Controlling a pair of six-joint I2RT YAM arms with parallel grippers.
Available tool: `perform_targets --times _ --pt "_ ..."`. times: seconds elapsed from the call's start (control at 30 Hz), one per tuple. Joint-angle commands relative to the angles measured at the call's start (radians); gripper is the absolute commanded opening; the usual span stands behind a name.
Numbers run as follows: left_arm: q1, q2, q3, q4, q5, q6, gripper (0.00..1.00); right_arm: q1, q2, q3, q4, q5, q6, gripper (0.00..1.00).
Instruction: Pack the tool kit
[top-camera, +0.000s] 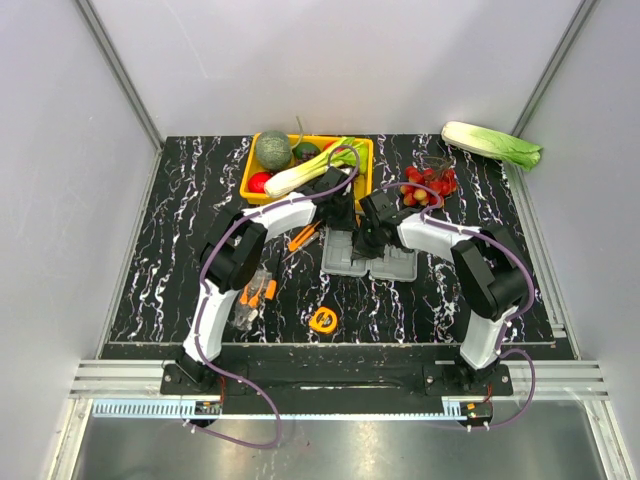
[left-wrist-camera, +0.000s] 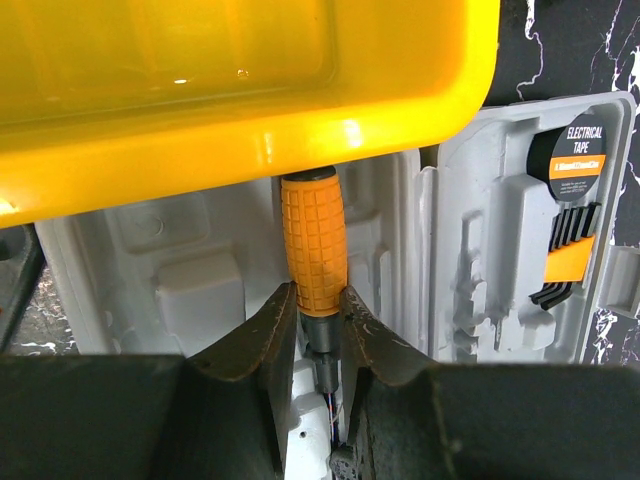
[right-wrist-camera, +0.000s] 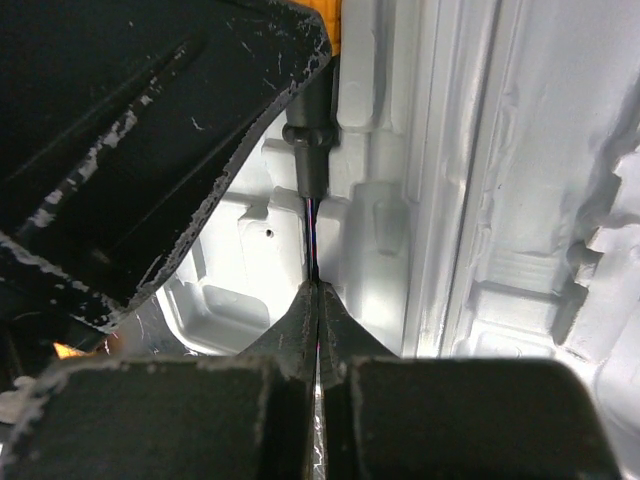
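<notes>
The grey tool kit case (top-camera: 384, 262) lies open at the table's middle. My left gripper (left-wrist-camera: 318, 295) is shut on the lower end of an orange-handled screwdriver (left-wrist-camera: 314, 240), held over the case's left half (left-wrist-camera: 190, 275) just below the yellow tray. My right gripper (right-wrist-camera: 318, 288) is shut on the thin shaft (right-wrist-camera: 311, 235) of the same screwdriver, over the case's white moulded pockets (right-wrist-camera: 380, 170). In the top view both grippers meet over the case, the left (top-camera: 345, 215) and the right (top-camera: 370, 238). Another orange screwdriver (top-camera: 303, 237), pliers (top-camera: 256, 296) and a yellow tape measure (top-camera: 323, 319) lie on the table.
The yellow vegetable tray (top-camera: 246, 183) stands right behind the case; its rim (left-wrist-camera: 250, 130) overhangs the left wrist view. The case's right half holds electrical tape (left-wrist-camera: 578, 150) and hex keys (left-wrist-camera: 565, 265). Cherry tomatoes (top-camera: 430, 185) and a cabbage (top-camera: 492, 144) lie back right.
</notes>
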Motion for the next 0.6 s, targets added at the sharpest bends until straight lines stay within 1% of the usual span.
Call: perform_targets --times 0.0,0.13,0.23,0.27,0.33,0.37,0.43,0.5,0.57 --pt "-0.003 0.070 0.005 -0.042 -0.016 0.003 0.00 0.008 0.102 -0.053 -0.088 0.025 0.005 0.00" --pt "-0.005 0.072 -0.004 -0.042 -0.010 0.002 0.00 0.007 0.116 -0.056 -0.088 0.026 0.017 0.00" --pt "-0.003 0.064 0.006 -0.053 -0.002 0.003 0.00 0.007 0.097 -0.041 -0.088 0.026 0.017 0.00" --pt "-0.005 0.052 0.018 -0.062 -0.002 0.006 0.02 0.008 0.084 -0.032 -0.088 0.026 0.016 0.00" --pt "-0.003 0.023 0.048 -0.077 -0.002 0.012 0.12 0.008 0.048 -0.006 -0.088 0.031 0.009 0.00" --pt "0.000 0.003 0.066 -0.083 -0.004 0.017 0.21 0.008 0.030 0.010 -0.088 0.032 0.003 0.00" --pt "0.006 -0.049 0.092 -0.088 -0.010 0.020 0.37 0.007 -0.014 0.044 -0.091 0.037 -0.003 0.07" --pt "0.014 -0.103 0.107 -0.088 -0.021 0.025 0.50 0.007 -0.063 0.074 -0.106 0.048 -0.006 0.13" --pt "0.024 -0.158 0.105 -0.088 -0.027 0.031 0.60 0.007 -0.114 0.093 -0.117 0.072 -0.006 0.18"
